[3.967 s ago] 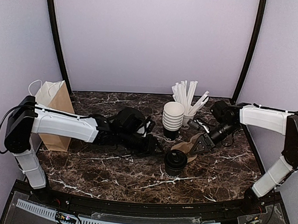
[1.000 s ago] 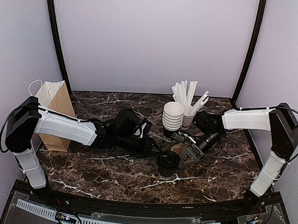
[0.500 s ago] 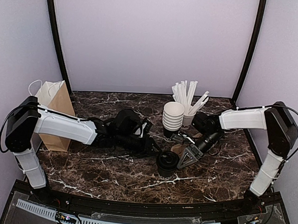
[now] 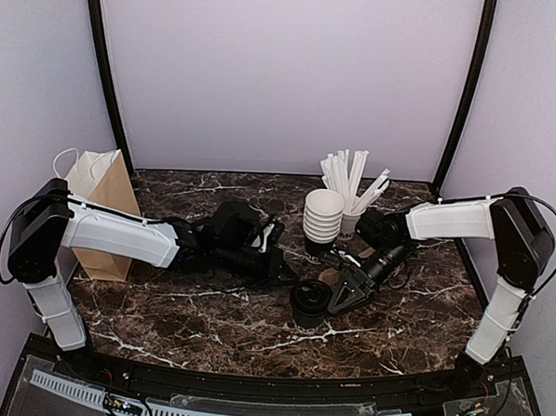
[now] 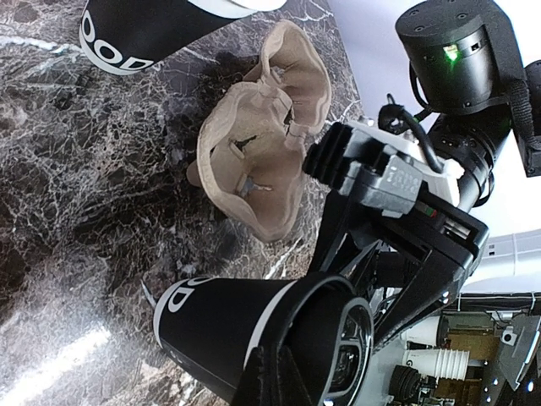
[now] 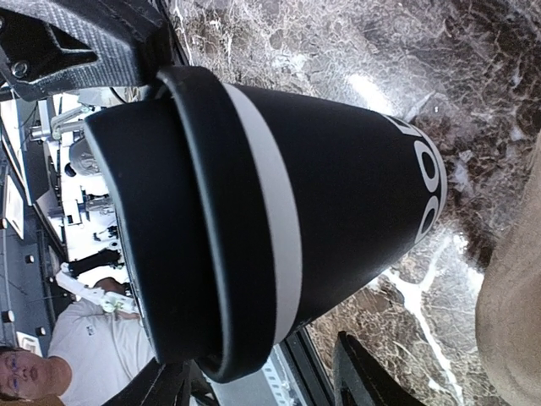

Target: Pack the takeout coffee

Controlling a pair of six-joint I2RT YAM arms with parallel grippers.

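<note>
The takeout coffee (image 4: 310, 303), a black cup with a black lid, stands upright on the marble table just left of a brown pulp cup carrier (image 4: 335, 276). My right gripper (image 4: 341, 292) is open, its fingertips (image 6: 362, 376) right at the cup's lidded top (image 6: 254, 211). My left gripper (image 4: 282, 267) is on the cup's other side. Its dark fingers (image 5: 266, 376) lie together against the cup wall (image 5: 220, 326) just below the lid. The carrier also shows in the left wrist view (image 5: 262, 152).
A brown paper bag (image 4: 101, 208) with white handles stands at the far left. A pile of lidless black cups (image 4: 322, 220) and a white cup of wrapped straws (image 4: 351, 186) stand behind the carrier. Both arms crowd the table's middle.
Since four seconds ago the right gripper has come in leftward and the coffee has shifted a little left with it. Over the last second little has moved.
</note>
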